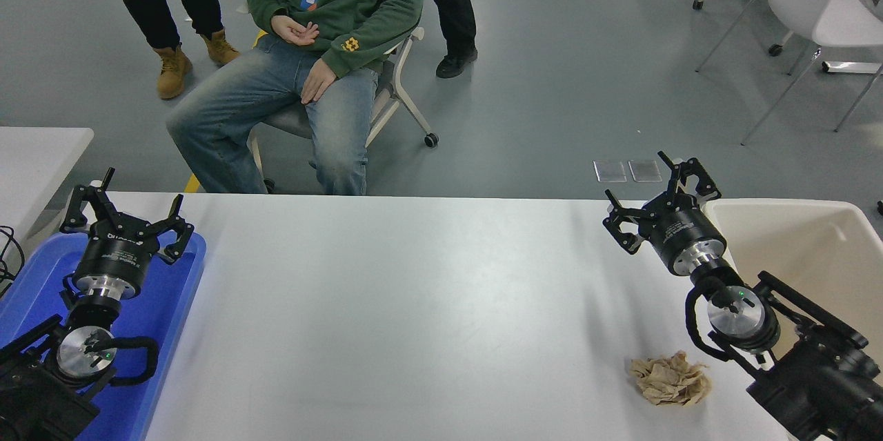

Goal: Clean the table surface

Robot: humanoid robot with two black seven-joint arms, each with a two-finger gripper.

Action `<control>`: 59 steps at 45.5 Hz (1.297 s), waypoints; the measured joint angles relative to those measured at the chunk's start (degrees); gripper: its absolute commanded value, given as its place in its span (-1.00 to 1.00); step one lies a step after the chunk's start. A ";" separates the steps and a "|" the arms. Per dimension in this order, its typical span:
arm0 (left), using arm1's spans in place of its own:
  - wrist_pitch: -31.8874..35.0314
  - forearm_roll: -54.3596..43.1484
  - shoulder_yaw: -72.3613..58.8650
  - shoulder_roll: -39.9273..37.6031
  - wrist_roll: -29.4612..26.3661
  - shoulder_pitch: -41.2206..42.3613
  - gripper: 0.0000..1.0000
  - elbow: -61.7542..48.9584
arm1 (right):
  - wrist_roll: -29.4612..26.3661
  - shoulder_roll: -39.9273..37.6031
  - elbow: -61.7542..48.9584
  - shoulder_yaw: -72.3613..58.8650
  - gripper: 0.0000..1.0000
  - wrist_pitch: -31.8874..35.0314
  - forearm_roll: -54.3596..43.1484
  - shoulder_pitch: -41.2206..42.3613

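The table surface (414,317) is a wide white top that fills the lower half of the head view. A crumpled tan paper wad (669,379) lies on it near the front right. My right gripper (659,203) hovers open and empty above the table's far right edge, well behind the wad. My left gripper (124,210) is parked open over the blue tray at the lower left.
A blue tray (172,310) lies on the table's left end. A beige bin (814,248) stands just off the right end. A seated person (310,47) faces the far edge, others stand behind. A smaller white table (34,151) is at the left.
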 measured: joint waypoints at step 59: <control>0.00 0.00 0.00 0.00 0.00 0.00 1.00 0.00 | -0.77 -24.70 7.38 -4.59 0.96 -0.02 -35.31 3.26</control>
